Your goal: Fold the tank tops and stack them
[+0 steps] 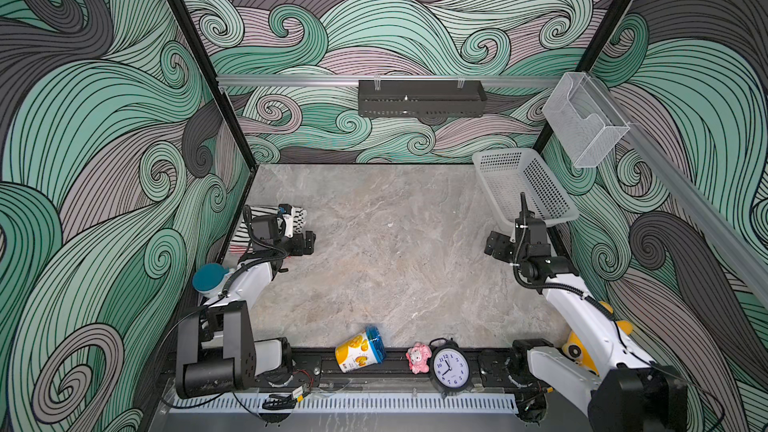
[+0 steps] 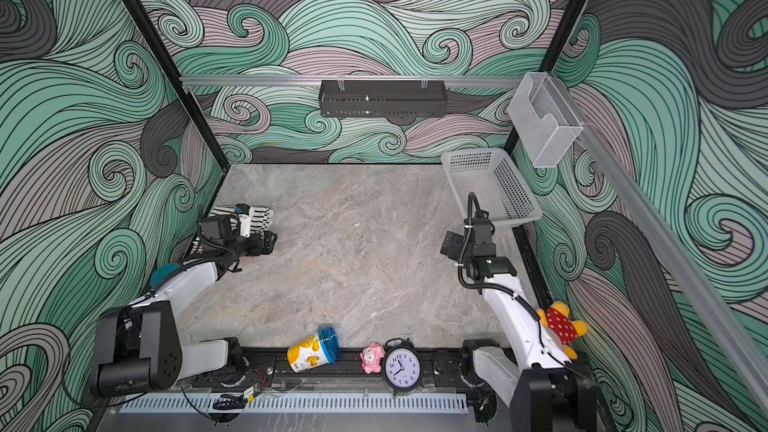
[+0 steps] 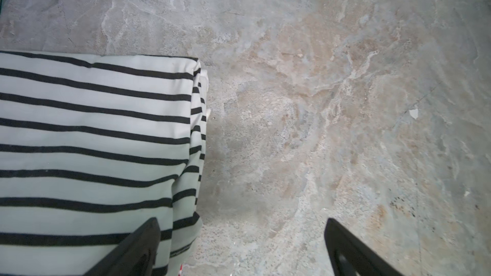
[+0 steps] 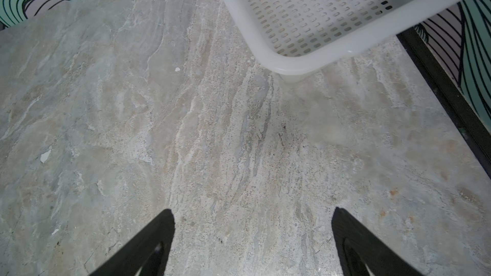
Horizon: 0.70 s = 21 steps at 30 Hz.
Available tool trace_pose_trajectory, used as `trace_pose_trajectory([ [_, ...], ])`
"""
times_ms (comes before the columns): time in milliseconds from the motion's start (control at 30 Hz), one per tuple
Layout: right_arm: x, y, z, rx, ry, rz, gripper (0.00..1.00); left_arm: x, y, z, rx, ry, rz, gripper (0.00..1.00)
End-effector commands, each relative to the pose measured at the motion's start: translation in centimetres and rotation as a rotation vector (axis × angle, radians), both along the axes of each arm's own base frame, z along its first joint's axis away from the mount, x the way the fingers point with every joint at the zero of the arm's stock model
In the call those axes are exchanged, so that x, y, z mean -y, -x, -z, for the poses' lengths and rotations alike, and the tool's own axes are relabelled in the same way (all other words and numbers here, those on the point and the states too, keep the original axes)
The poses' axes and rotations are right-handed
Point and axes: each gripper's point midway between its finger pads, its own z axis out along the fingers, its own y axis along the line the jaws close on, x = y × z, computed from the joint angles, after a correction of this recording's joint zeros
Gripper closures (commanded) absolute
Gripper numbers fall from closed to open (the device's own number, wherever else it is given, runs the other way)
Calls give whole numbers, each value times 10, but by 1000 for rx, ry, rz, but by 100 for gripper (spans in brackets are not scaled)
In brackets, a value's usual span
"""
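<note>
Marble table (image 3: 318, 88): my left gripper (image 3: 241, 221) and right gripper (image 4: 252, 209) gape empty. Left overhangs striped top (image 3: 93, 128); a low pull-back could snag it.

Both top views look down from high on the near side, sharing the whole table (image 1: 395, 268). Wrist cameras face it closely.

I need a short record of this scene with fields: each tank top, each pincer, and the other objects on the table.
black-and-white top: folded, lying at the left side of the table
red-and-white top: mostly hidden; a red-striped edge shows at the other top's near side
left pincer: open, empty, one finger over the folded top's edge
right pincer: open, empty, above bare table near the white basket
front edge: clock, tipped snack tub, pink toy
</note>
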Motion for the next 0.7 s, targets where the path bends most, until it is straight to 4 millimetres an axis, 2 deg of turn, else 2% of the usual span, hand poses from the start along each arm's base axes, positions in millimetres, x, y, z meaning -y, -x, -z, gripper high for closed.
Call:
trace_pose_trajectory([
  [0,14,-19,-21,177,69,49,3,-4,-19,-6,103,-38,-3,1],
  [100,18,-24,-6,199,118,45,3,-5,-26,-7,122,-32,-14,1],
  [167,21,-29,-6,180,126,43,4,-5,-31,-12,177,-36,-13,1],
  [300,19,-39,-7,250,167,6,4,-3,-38,-18,232,-30,-8,1],
  [433,13,-51,6,267,201,-52,4,7,-43,-1,251,-45,27,1],
  [533,6,-60,16,304,202,-98,5,3,-45,0,230,-45,-3,1],
  [667,-2,-70,13,347,195,-142,6,4,-40,5,266,-49,-1,1],
])
